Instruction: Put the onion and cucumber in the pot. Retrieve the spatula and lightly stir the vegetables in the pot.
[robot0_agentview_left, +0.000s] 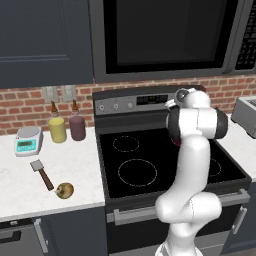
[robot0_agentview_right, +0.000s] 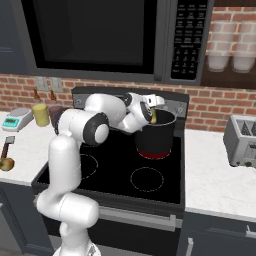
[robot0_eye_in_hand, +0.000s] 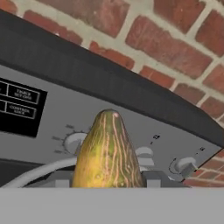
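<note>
My gripper (robot0_agentview_right: 152, 115) is shut on the cucumber (robot0_agentview_right: 153, 116), a yellow-green striped vegetable, and holds it just over the near left rim of the dark pot (robot0_agentview_right: 159, 134) on the stove's back right burner. In the hand view the cucumber (robot0_eye_in_hand: 108, 151) stands upright between the fingertips (robot0_eye_in_hand: 153, 178), pointing at the stove's control panel. The onion (robot0_agentview_left: 65, 190) lies on the white counter left of the stove, near its front edge. The spatula (robot0_agentview_left: 41, 172) lies just behind the onion, blade away from me. From the left base view my arm hides the pot.
A yellow jar (robot0_agentview_left: 57, 129), a purple jar (robot0_agentview_left: 77, 127) and a small scale (robot0_agentview_left: 28, 139) stand at the back of the left counter. A toaster (robot0_agentview_right: 242, 140) sits on the right counter. The microwave (robot0_agentview_right: 95, 35) hangs low over the stove.
</note>
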